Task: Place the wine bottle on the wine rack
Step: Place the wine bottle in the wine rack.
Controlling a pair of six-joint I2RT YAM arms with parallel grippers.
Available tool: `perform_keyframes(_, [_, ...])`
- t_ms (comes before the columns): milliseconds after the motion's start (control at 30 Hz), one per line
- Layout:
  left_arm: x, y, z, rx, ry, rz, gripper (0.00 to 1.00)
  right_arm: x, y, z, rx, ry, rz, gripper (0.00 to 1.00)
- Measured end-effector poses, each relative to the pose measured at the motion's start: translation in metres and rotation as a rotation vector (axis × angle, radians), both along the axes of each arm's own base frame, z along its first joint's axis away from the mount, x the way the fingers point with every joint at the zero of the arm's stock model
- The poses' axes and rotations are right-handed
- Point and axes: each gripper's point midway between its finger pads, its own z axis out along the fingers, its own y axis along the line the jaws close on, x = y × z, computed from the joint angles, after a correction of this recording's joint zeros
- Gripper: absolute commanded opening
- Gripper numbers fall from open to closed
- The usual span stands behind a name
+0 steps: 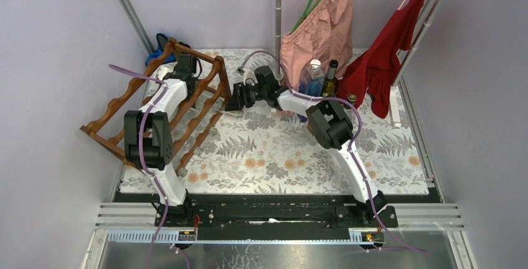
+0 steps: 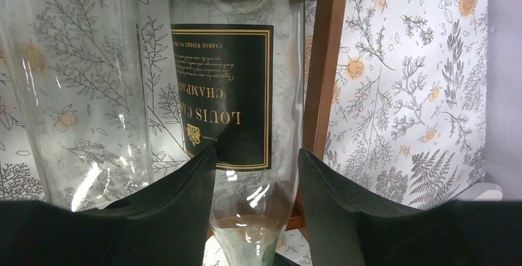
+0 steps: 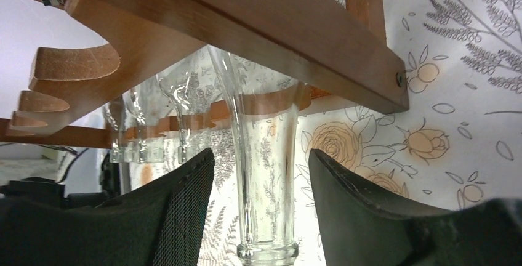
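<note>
Glass fills the left wrist view. A clear glass wine bottle with a black, gold-lettered label (image 2: 224,93) lies on the reddish-brown wooden wine rack with wavy rails (image 1: 99,129), its neck pointing to the bottom of the frame. The black left fingers (image 2: 178,198) stand apart at either side of its shoulder. I cannot tell whether they press on the glass or only flank it. A second clear glass bottle (image 2: 80,81) lies just beside it at the left of that frame.

From above, the rack stands at the left of the floral-patterned counter (image 1: 280,157), with the left arm reaching over it and hiding the bottles.

In the right wrist view, a clear glass bottle neck (image 3: 268,204) pokes out under a rack beam. The black right fingers (image 3: 357,204) are spread, with a gap on each side of it. I cannot tell whether this neck belongs to the labelled bottle.

A pink cloth garment (image 1: 320,26) and a red cloth garment (image 1: 386,57) hang at the upper right.
</note>
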Motion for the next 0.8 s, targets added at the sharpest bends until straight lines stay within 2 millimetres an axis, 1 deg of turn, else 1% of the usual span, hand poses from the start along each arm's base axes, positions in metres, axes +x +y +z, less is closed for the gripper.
perform_keyframes(200, [0.0, 0.002, 0.003, 0.029, 0.007, -0.028, 0.7, 0.003, -0.002, 0.001, -0.036, -0.072, 0.035, 0.65])
perform_keyframes(300, [0.004, 0.001, 0.011, 0.057, 0.0, -0.052, 0.73, 0.002, -0.003, -0.001, -0.044, -0.087, 0.045, 0.65])
perform_keyframes(367, [0.009, -0.001, 0.024, 0.076, -0.027, -0.07, 0.73, 0.001, -0.004, -0.003, -0.052, -0.088, 0.05, 0.65])
perform_keyframes(433, [0.013, -0.008, 0.04, 0.089, -0.062, -0.093, 0.73, 0.001, -0.004, -0.003, -0.052, -0.092, 0.054, 0.65])
perform_keyframes(600, [0.015, -0.019, 0.081, 0.102, -0.149, -0.124, 0.71, -0.002, -0.005, -0.003, -0.05, -0.097, 0.072, 0.62])
perform_keyframes(733, [0.003, -0.01, 0.11, 0.157, -0.182, -0.131, 0.69, -0.002, -0.005, -0.004, -0.049, -0.127, 0.092, 0.6])
perform_keyframes(800, [-0.006, -0.003, 0.128, 0.212, -0.197, -0.149, 0.69, -0.001, -0.006, -0.005, -0.053, -0.154, 0.104, 0.6])
